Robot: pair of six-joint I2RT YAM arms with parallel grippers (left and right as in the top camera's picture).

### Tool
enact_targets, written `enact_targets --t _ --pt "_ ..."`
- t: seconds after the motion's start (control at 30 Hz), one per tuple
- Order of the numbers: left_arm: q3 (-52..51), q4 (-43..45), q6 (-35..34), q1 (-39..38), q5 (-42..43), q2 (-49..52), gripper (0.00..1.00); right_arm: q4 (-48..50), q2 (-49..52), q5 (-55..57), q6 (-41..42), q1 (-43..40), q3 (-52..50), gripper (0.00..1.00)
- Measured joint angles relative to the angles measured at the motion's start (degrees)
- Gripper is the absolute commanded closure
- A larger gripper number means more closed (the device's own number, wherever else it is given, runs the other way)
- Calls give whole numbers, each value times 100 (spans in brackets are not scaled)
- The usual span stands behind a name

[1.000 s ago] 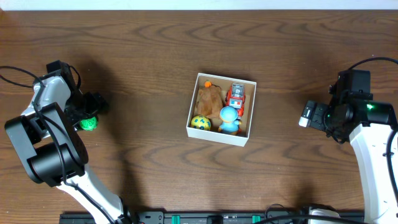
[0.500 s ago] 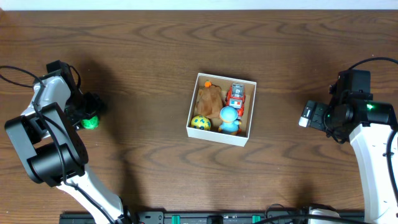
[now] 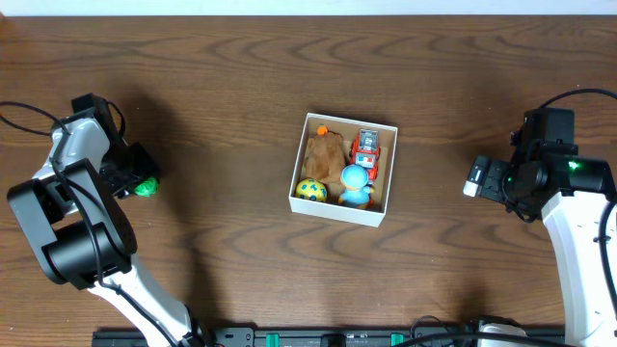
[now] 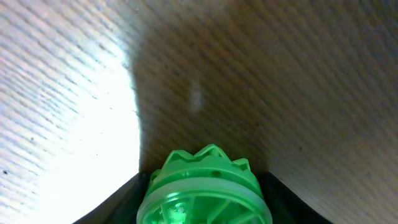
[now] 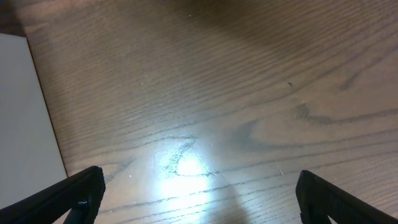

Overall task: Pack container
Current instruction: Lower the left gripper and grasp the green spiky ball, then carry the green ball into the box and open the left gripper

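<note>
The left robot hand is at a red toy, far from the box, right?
Not red: the toy at the left gripper is green, as the left wrist view shows. It does sit far from the box.

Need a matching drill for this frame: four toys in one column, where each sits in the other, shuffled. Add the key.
Things
1. green toy
2. red toy
3. yellow spotted ball
4. blue figure

Places (overhead view)
A. container, lower left
B. outside the container, between the fingers of the left gripper
C. container, upper right
D. container, lower right

Pairs: 1-B, 2-C, 3-A, 4-D
</note>
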Motion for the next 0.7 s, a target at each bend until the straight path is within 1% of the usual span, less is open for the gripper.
enact_targets --t 0.07,0.23,0.43,0.57,0.7 --pt "0 -2 4 0 0 0 61 4 0 0 0 0 0 1" --pt "0 -20 4 0 11 -2 67 7 0 0 0 0 0 1" --pt "76 -461 4 -105 87 -61 69 11 0 0 0 0 0 1" --pt "273 -745 9 -411 142 -560 69 24 0 0 0 0 0 1" --pt "463 -920 114 -1060 258 -1661 70 48 0 0 0 0 -2 1"
